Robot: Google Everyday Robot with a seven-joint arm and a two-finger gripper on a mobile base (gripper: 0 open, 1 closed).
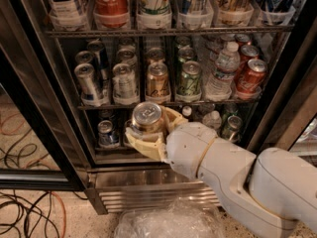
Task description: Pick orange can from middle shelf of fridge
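Note:
My gripper (147,129) is shut on the orange can (145,118), an orange-gold can with a silver lid. It holds the can upright in front of the fridge (163,73), below the front edge of the middle shelf (99,105) and out of its lane. Cream fingers (143,147) wrap the can's body, so only its lid and upper side show. Another orange can (157,82) stands at the front of the middle shelf between a silver can (124,82) and a green can (189,79).
Red Coca-Cola cans (250,77) and a water bottle (222,71) stand at the shelf's right. Tall cans (111,1) fill the rack above, small cans (106,133) the rack below. The black door frame (34,103) is left, cables (25,207) lie on the floor, clear plastic (168,222) lies below.

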